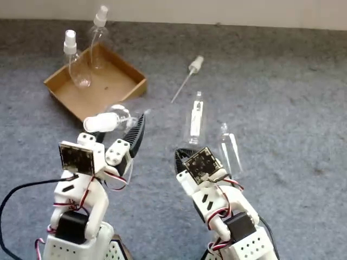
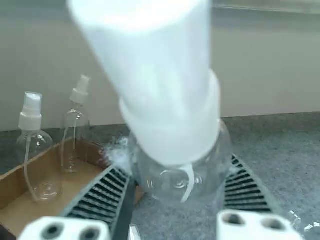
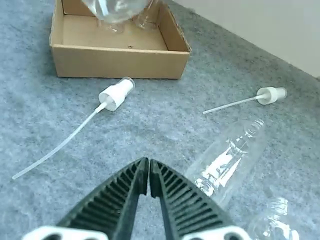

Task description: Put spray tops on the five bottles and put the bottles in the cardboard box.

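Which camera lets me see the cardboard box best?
The high view: it shows nearly the whole cardboard box from above. The left wrist view catches one end past the held bottle. The right wrist view shows its near wall and some floor.

The cardboard box (image 1: 111, 89) sits far left on the desk (image 1: 282, 81), with a capped bottle (image 1: 79, 70) standing by its left wall and another capped bottle (image 1: 97, 49) in its far corner. Just before the box's near corner, the left claw (image 1: 129, 123) grips a third capped bottle (image 1: 111, 119) tipped sideways. Right of the box lies a loose spray top (image 1: 194, 65); nearer lie a left open bottle (image 1: 195, 120) and a right open bottle (image 1: 230, 149), the right claw (image 1: 178, 158) just before them.
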